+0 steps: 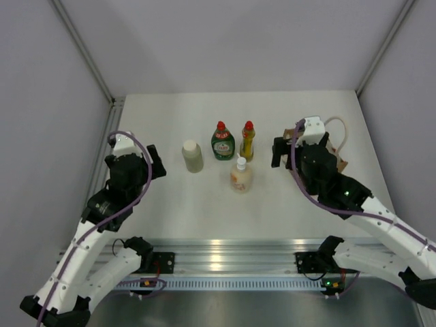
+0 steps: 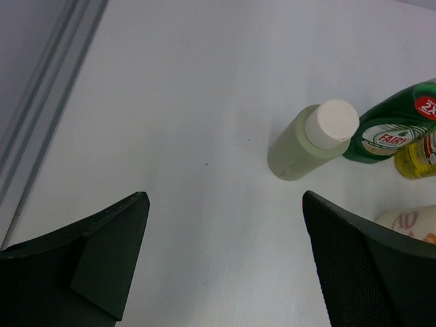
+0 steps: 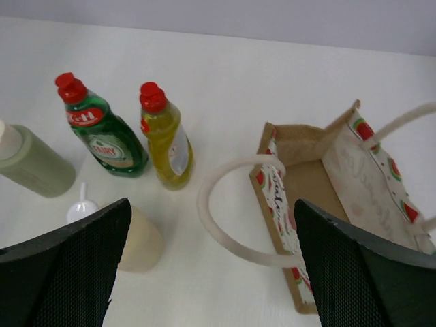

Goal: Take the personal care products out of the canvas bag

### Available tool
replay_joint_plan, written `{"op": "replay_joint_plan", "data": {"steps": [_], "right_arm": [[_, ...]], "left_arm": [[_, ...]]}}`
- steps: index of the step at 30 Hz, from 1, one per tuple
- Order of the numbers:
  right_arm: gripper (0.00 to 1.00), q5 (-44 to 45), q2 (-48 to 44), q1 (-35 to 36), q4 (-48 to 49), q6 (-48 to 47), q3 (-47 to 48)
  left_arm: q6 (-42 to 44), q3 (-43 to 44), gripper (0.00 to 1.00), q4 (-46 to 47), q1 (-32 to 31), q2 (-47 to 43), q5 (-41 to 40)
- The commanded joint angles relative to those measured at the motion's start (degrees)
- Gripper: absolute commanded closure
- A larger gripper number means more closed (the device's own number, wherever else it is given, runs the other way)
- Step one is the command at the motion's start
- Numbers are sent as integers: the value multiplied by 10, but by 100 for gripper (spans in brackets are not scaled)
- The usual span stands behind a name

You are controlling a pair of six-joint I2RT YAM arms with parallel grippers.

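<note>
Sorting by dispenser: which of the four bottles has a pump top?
The peach bottle, standing in front of the rest: it has a white pump. The green bottle and yellow bottle have red caps, the cream cylinder a white lid.

Seen from above, the right arm (image 1: pixel 327 178) covers most of the canvas bag (image 1: pixel 340 162). 1 finger of the right gripper (image 3: pixel 211 211) hides the peach pump bottle's (image 3: pixel 139 242) neck; past it, the cream cylinder (image 3: pixel 30 167) is cut off.

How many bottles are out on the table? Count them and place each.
4. The cream cylinder stands farthest left, the green bottle and yellow bottle side by side behind, the peach pump bottle in front of them. None shows inside the canvas bag.
</note>
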Motion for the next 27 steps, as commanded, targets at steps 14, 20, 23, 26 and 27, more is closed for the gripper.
{"op": "replay_joint_plan", "data": {"steps": [14, 20, 23, 26, 27], "right_arm": [[1, 159, -254, 13, -266, 35, -15], [0, 173, -270, 13, -291, 42, -14], [1, 174, -268, 12, -290, 43, -14], [1, 181, -267, 13, -291, 49, -17], [1, 184, -266, 13, -290, 52, -19]], "left_arm": [[18, 26, 2, -65, 0, -87, -91], [54, 10, 2, -67, -2, -121, -23], [49, 7, 2, -65, -1, -123, -21], [42, 8, 2, -65, -2, -121, -17], [40, 8, 2, -65, -1, -121, -18]]}}
